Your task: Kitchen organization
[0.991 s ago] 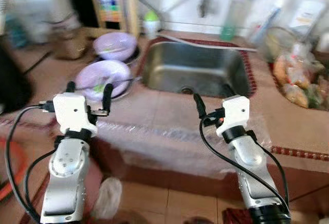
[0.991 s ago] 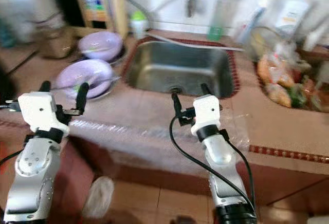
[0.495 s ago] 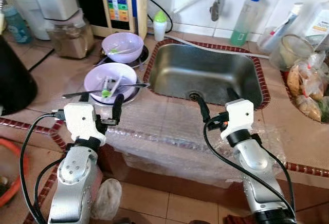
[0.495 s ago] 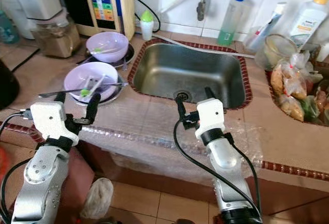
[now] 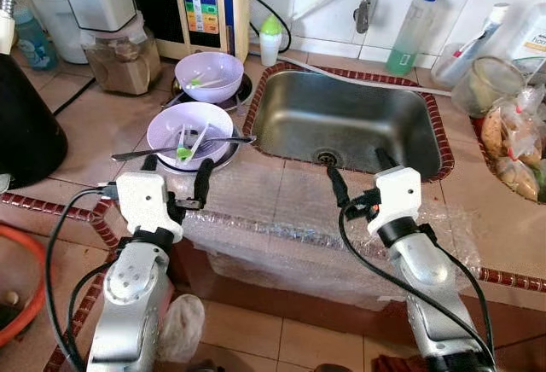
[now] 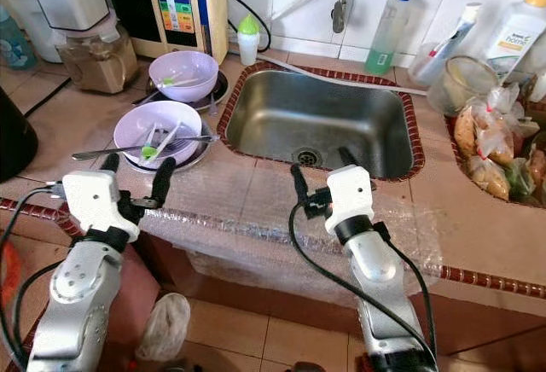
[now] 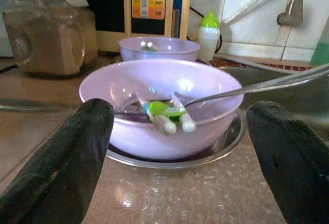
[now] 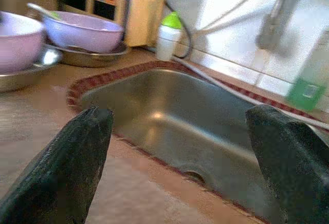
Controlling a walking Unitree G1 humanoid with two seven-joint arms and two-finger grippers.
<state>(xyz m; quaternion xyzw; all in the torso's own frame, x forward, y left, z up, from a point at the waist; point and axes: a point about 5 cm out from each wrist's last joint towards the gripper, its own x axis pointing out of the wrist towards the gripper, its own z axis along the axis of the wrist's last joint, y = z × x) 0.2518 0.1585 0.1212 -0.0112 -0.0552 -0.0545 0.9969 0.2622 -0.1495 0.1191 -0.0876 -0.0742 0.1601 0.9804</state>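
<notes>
both grippers are up over the front edge of the counter, fingers spread wide, nothing in either. left gripper sits just in front of the near purple bowl, which rests on a metal plate with a long fork laid across its rim and a couple of green-and-white utensils inside. second purple bowl is behind it, by the little green-capped bottle. right gripper hovers at the near rim of the steel sink.
</notes>
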